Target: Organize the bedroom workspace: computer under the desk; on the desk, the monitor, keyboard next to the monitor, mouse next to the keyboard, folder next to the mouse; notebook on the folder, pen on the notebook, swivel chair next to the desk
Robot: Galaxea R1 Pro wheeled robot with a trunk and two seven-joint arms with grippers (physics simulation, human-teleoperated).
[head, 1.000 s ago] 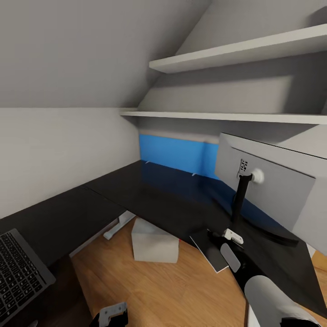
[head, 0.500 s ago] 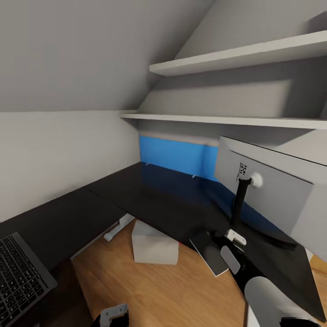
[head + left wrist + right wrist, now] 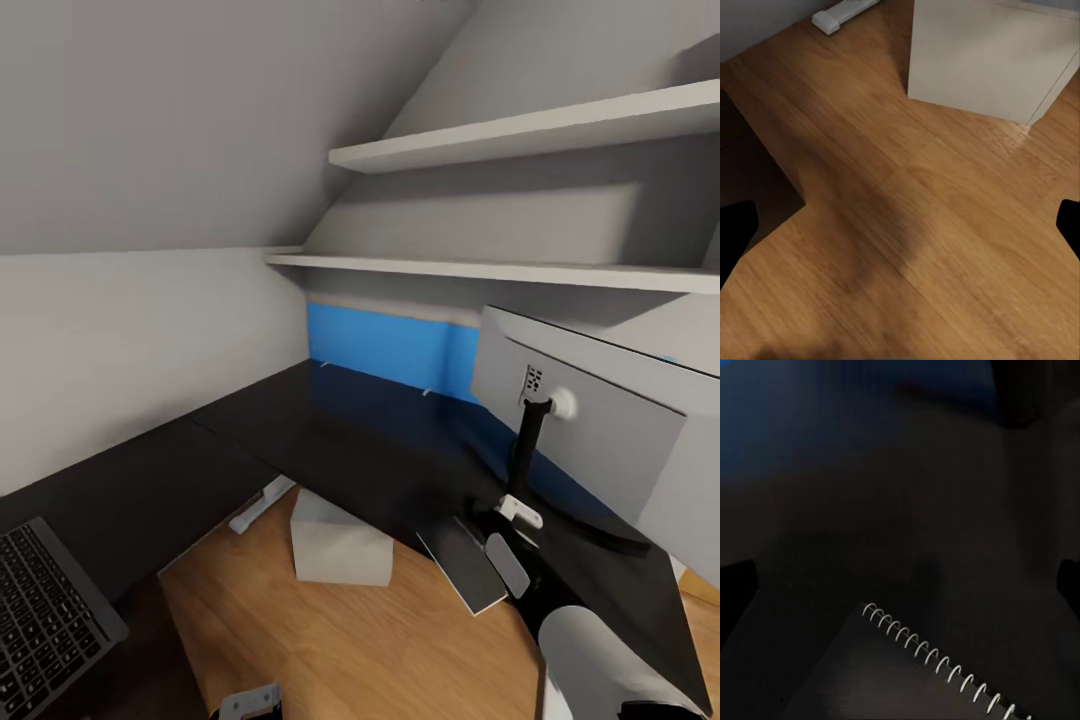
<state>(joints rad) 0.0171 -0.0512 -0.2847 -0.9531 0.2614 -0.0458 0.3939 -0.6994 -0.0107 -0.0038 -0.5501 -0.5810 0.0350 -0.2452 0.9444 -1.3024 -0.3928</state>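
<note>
A: What do the fingers do?

B: The left gripper (image 3: 900, 217) is wide apart, its two dark fingertips (image 3: 736, 232) at opposite edges of the left wrist view, with only wood floor (image 3: 885, 225) between them. The right gripper (image 3: 900, 581) is also spread and holds nothing; it hangs over the desk (image 3: 330, 440), with the spiral-bound notebook (image 3: 907, 675) just below it.

A: Where is the notebook relative to the desk?

B: In the head view the notebook (image 3: 462, 562) lies at the desk's front edge and seems to stick out a little over the floor, near the monitor (image 3: 575, 420) stand. The monitor stands on the desk with its grey back toward the camera.

A: And the other things?

B: The computer (image 3: 338, 540) sits on the floor under the desk. The keyboard (image 3: 45, 625) rests on the left end of the desk. Two white shelves (image 3: 520, 135) hang above the desk's blue panel (image 3: 390, 345).

A: Any writing or brand?

B: I can read none.
</note>
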